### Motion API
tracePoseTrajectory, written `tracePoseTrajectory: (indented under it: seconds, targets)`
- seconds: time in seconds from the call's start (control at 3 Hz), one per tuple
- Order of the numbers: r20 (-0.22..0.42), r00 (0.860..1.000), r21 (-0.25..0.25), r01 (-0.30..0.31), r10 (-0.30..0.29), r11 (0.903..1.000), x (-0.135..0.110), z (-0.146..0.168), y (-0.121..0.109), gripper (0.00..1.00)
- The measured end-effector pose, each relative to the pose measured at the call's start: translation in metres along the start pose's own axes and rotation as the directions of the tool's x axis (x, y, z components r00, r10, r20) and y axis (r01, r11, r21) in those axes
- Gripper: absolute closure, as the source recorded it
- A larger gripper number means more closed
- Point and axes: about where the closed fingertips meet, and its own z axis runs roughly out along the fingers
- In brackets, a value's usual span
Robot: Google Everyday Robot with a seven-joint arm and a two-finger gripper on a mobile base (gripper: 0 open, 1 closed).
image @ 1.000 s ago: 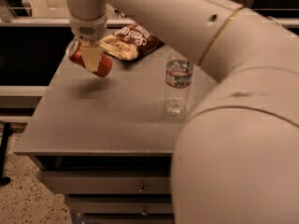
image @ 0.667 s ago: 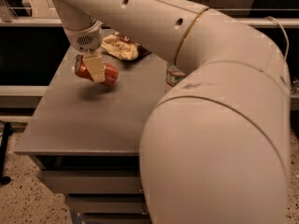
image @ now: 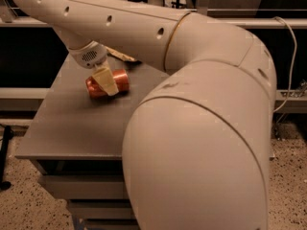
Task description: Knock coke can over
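The robot's cream arm [image: 201, 147] is filling the nearest part of the view, its big rounded joint bulging across the 5 o'clock area and hiding the right side of the grey surface [image: 72, 128]. At 7 o'clock, below the surface's front edge, drawer fronts [image: 81, 188] are showing above a speckled floor [image: 19, 210]. The bare part of the surface is stretching away toward 11 o'clock, and there the coke can [image: 122, 79] is lying on its side, its long axis running roughly from 9 to 3 o'clock, with the 3 o'clock end sitting slightly farther back. A dark shadow is hugging its underside. The end effector [image: 109, 83] is reaching down onto the can from 12 o'clock, hanging from a pale wrist with a small perforated patch, and its beige tip is crossing the middle of the can's near side and touching it. Whether the end effector is clamping the can or merely standing around it cannot be told, since its far side is hidden behind the can. Just beyond, at 1 o'clock from the can, a tan sliver of a bag [image: 125, 56] is peeking out under the arm's long upper link. Farther back, at 3 o'clock, a white cable [image: 290, 56] is hanging down.
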Motion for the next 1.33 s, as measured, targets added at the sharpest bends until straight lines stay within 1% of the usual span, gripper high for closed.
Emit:
tracePoseTrajectory:
  seconds: [0.33,0.67,1.0,1.33]
  targets:
    - [0.0,1.0,0.0,0.0,0.0,1.0,0.001,-0.003,0.0,0.54]
    - [0.033,0.999,-0.016,-0.04,0.04,0.9991,0.01,-0.004,0.004,0.31]
    - [0.076,0.993,-0.031,-0.091,0.093,0.9954,0.023,-0.007,0.01,0.07]
    - [0.134,0.979,-0.039,-0.153,0.157,0.9875,0.037,-0.014,0.017,0.0]
